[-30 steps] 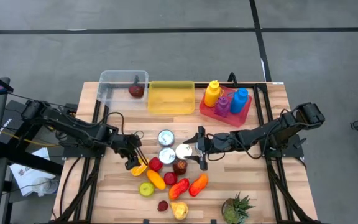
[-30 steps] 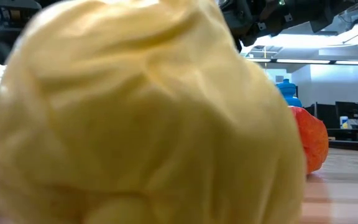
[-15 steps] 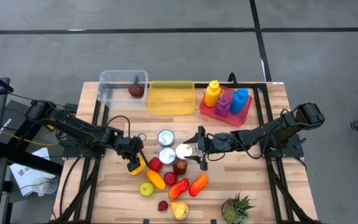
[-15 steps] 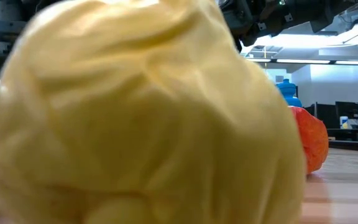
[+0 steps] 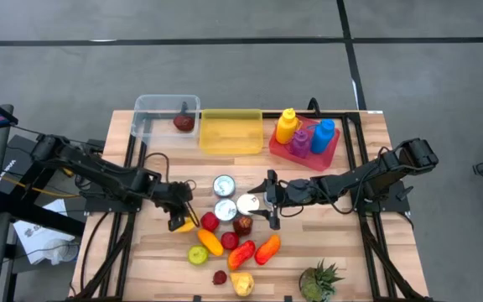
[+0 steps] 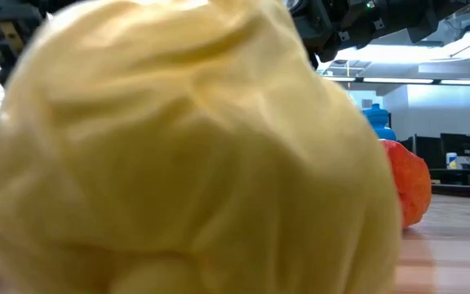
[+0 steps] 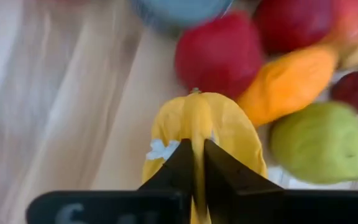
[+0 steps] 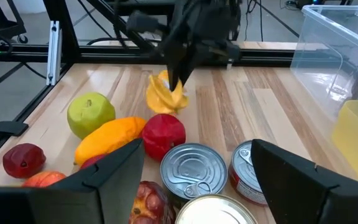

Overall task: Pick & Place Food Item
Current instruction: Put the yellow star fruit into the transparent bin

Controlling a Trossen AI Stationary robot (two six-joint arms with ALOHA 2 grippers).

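Note:
A yellow, pepper-like food piece lies at the left edge of a heap of toy fruit on the wooden table. My left gripper is shut on it. In the left wrist view the yellow piece lies beside a red apple, an orange fruit and a green apple. My right gripper hovers open over the cans, touching nothing. My left gripper pinches a raised rib along the top of the yellow piece between its two fingers. The fingers slant down from the table's left side. The piece sits below them, close to the wood. I cannot tell whether it is lifted clear.
At the far edge stand a clear bin holding a dark fruit, a yellow bin and a red tray of bottles. A pineapple lies at the near edge. A pale yellow fruit fills the low view.
My left gripper's fingers stood apart over the yellow piece and have come together on it. The gripper has hardly shifted and the piece stays where it was.

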